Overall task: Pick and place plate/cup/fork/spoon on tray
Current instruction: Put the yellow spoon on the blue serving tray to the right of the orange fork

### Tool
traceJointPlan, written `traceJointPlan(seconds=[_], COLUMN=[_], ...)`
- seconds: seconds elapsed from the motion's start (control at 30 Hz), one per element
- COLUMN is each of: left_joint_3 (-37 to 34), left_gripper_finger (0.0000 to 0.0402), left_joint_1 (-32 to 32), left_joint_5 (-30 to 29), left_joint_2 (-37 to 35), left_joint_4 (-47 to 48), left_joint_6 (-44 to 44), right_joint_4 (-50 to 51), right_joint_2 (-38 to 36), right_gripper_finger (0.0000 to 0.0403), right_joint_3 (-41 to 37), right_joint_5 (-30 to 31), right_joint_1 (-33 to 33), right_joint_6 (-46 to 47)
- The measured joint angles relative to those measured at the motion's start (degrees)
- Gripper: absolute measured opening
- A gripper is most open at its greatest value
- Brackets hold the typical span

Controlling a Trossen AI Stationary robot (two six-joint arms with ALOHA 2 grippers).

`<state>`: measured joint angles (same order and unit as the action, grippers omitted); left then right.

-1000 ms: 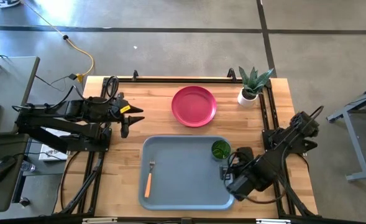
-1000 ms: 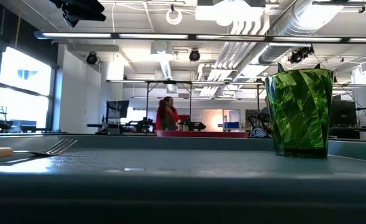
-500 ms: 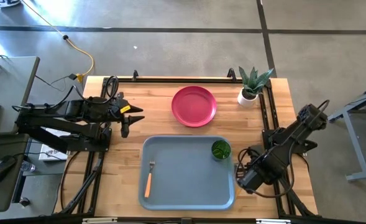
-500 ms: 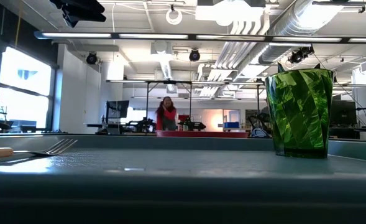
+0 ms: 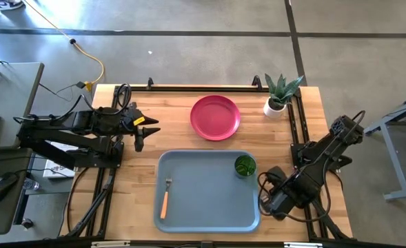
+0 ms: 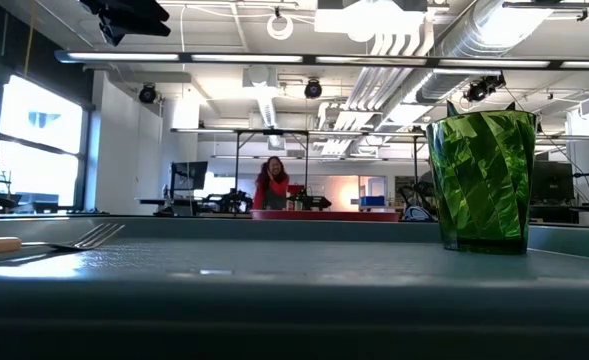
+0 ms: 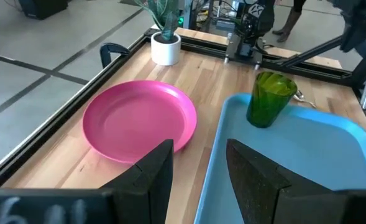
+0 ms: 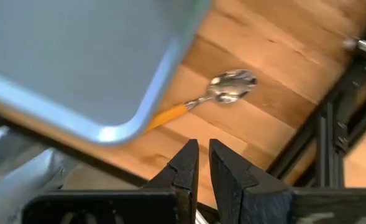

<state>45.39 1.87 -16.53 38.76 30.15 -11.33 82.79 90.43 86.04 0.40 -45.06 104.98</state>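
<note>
Looking straight down, the right gripper sits at the tray's 4 o'clock corner, off its right edge, while the left gripper waits at the desk's 9 o'clock side. The cup and fork lie in the tray; the plate rests on the wood at its 12 o'clock.

At table height, the cup, fork and plate's rim show, with a person far off in the room.

From the left wrist, the jaws stand released short of the plate.

From the right wrist, the jaws are nearly clenched and empty. The spoon lies ahead on bare wood, handle slipping under the tray corner, its long axis slanting across the jaw line. The right arm is judged nearer.
</note>
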Motion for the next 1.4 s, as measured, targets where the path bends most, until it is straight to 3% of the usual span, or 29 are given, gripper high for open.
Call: traceJointPlan(seconds=[0.27, 0.5, 0.7, 0.9, 1.4], left_joint_3=[0.0, 0.0, 0.0, 0.0, 0.0], left_gripper_finger=[0.014, 0.014, 0.014, 0.014, 0.014], left_joint_1=[0.0, 0.0, 0.07, 0.07, 0.07], left_joint_5=[-0.07, -0.07, 1.71, 2.05, 2.05], left_joint_2=[0.01, 0.01, 0.01, 0.01, 0.01], left_joint_4=[-0.09, -0.09, -0.04, -0.04, 0.01], left_joint_6=[-6.16, -13.65, -14.15, -15.1, -15.08], right_joint_4=[-0.74, -0.48, -1.23, -6.87, -29.42], right_joint_2=[0.0, 0.22, 0.57, 0.59, 0.6], right_gripper_finger=[0.0045, 0.0089, 0.0099, 0.0099, 0.0099], right_joint_3=[0.0, 0.0, -2.7, -9.93, -21.99], right_joint_5=[0.23, 1.83, 3.09, -5.13, -1.84], right_joint_1=[-0.49, -0.74, -0.72, -1.97, -3.1], right_joint_6=[-14.92, -39.62, -55.61, -58.91, -69.98])
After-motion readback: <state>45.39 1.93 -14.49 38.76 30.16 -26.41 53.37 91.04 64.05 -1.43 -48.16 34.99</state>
